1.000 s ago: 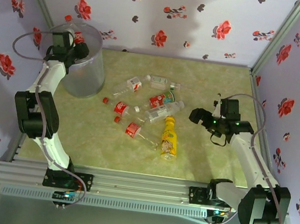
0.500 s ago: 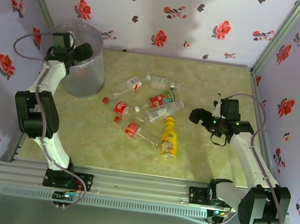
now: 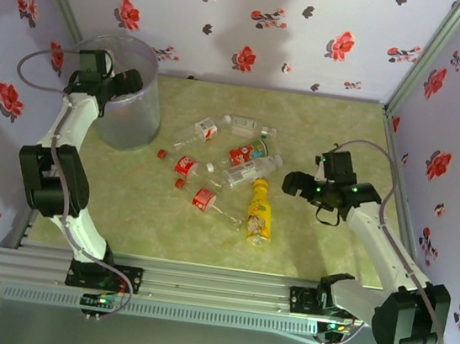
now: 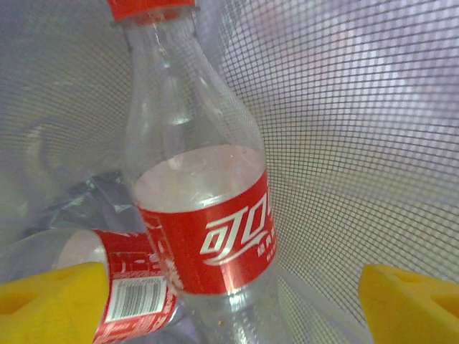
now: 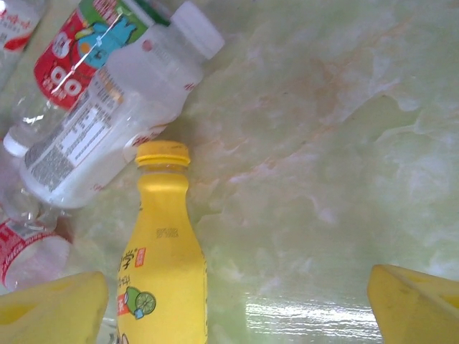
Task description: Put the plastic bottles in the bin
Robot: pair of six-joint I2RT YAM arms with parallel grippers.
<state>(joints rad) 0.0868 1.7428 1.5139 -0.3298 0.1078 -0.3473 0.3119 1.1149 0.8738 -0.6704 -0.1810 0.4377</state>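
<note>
**Release over the bin.** The left end effector (image 3: 126, 82) hung above the rim of the bin (image 3: 130, 129), fingers spread wide and nothing between them. The red-capped bottle it had held over the bin a moment earlier was gone from its grasp. In the left wrist view a red-labelled bottle (image 4: 208, 236) stood tilted inside the bin against the wall. It appeared to touch a second bottle (image 4: 122, 290) lying lower down, so at least two bottles counted as delivered. The remaining bottles (image 3: 187, 166), seven or so, lay scattered on the desk (image 3: 338, 127) to the right of the bin. The right end effector (image 3: 291, 183), likewise released and empty, had shifted slightly toward the bin. It hovered on the side of the cluster away from the bin, near the yellow bottle (image 5: 161, 265). That bottle was judged the likely next pickup, with the left arm free for those nearest the bin.
</note>
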